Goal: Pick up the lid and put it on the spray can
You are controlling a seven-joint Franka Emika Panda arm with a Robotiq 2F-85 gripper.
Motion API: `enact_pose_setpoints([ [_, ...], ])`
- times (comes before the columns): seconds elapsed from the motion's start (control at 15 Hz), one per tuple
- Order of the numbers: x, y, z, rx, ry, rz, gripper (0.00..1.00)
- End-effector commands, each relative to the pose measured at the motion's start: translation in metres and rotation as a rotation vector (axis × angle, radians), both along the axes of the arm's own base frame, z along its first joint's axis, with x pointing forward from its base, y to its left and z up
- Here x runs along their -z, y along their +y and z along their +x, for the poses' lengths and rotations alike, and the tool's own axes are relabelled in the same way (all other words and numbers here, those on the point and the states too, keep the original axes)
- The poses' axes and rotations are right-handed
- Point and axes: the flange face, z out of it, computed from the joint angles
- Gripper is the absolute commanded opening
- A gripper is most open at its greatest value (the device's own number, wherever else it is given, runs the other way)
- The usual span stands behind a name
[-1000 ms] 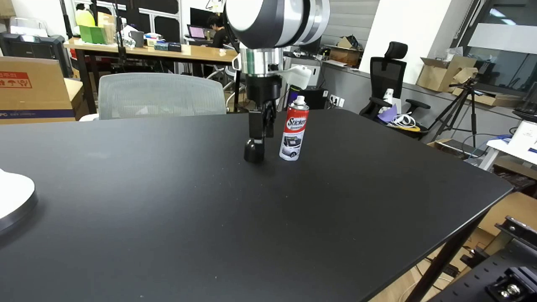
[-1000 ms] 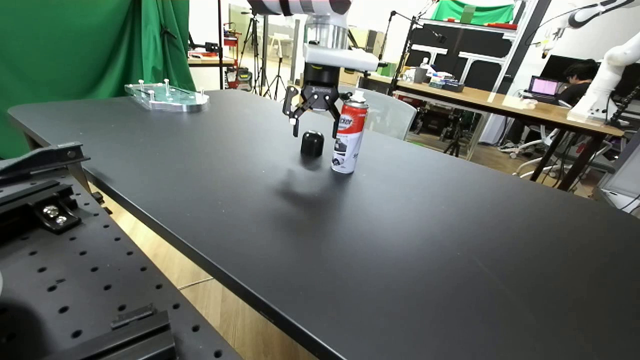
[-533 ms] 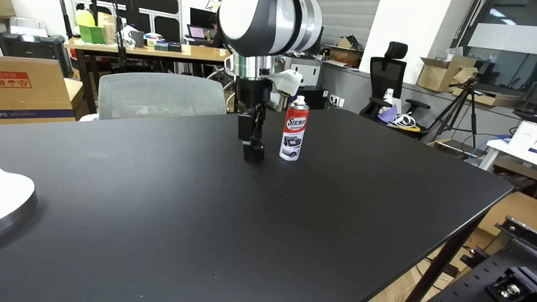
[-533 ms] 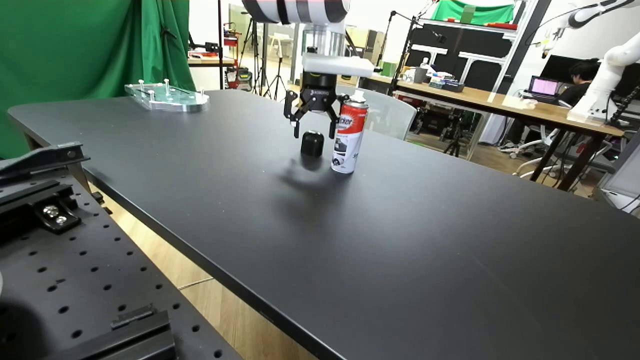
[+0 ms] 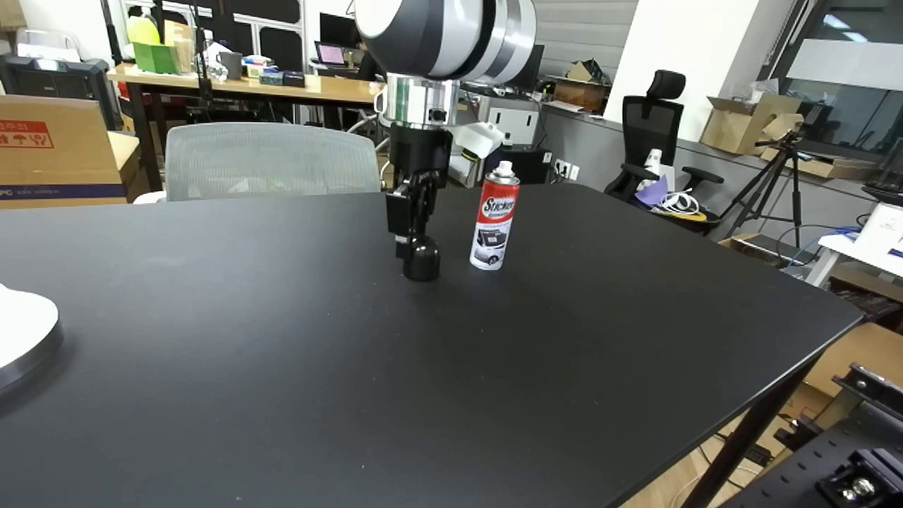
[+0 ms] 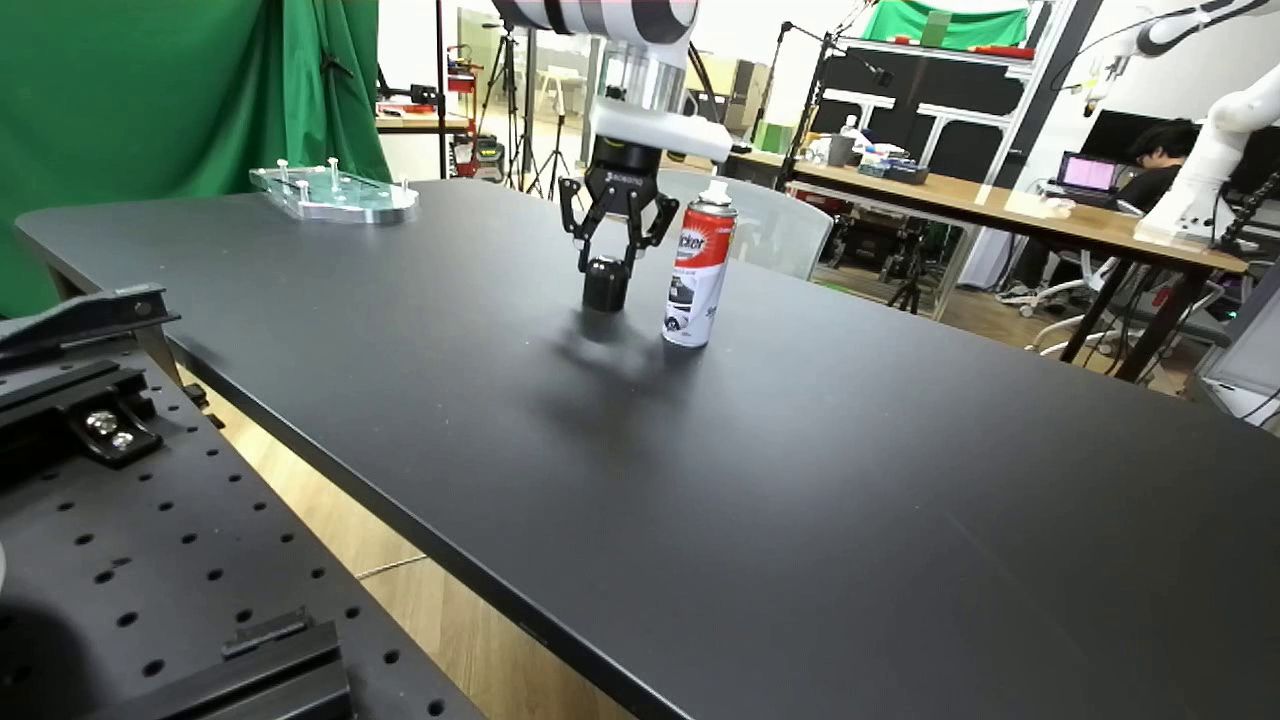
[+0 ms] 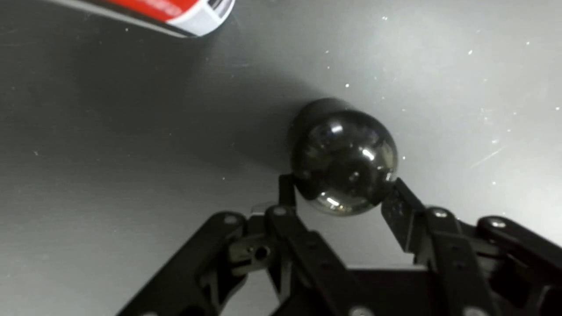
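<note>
The lid (image 7: 344, 153), a glossy black rounded cap, sits between the fingertips of my gripper (image 7: 342, 188), which touch it from both sides. An exterior view also has the lid (image 6: 604, 287) pinched by the gripper (image 6: 607, 262) at its upper part, at table height; whether its base touches the table I cannot tell. The spray can (image 5: 494, 220) stands upright just beside the lid, red and white with a whitish nozzle. In the wrist view only the lower part of the spray can (image 7: 193, 15) shows, at the top left.
The black table (image 5: 338, 367) bears a white rounded object (image 5: 25, 331) at its side. A clear plate with pegs (image 6: 340, 195) lies at the far end in an exterior view. A grey chair (image 5: 271, 162) stands behind the table edge.
The gripper came down over the lid and its fingers closed on it. Hand and lid have shifted slightly away from the spray can, and the hand tilts a little. The can has stayed put.
</note>
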Motion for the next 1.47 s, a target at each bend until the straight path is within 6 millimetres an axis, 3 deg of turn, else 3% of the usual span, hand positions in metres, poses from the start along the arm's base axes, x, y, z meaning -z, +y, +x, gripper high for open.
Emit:
enact_pose_setpoints([
  [0.0, -0.018, -0.002, 0.003, 0.011, -0.005, 0.005, 0.28],
  [0.2, -0.028, -0.002, 0.006, 0.007, -0.023, -0.005, 0.28],
  [0.47, -0.059, -0.007, 0.012, 0.018, -0.012, -0.037, 0.28],
  [1.07, -0.185, -0.034, 0.006, 0.046, 0.009, -0.013, 0.28],
  [1.27, -0.211, -0.055, 0.007, 0.093, -0.033, -0.047, 0.28],
  [1.4, -0.216, -0.069, 0.01, 0.122, -0.048, -0.051, 0.28],
])
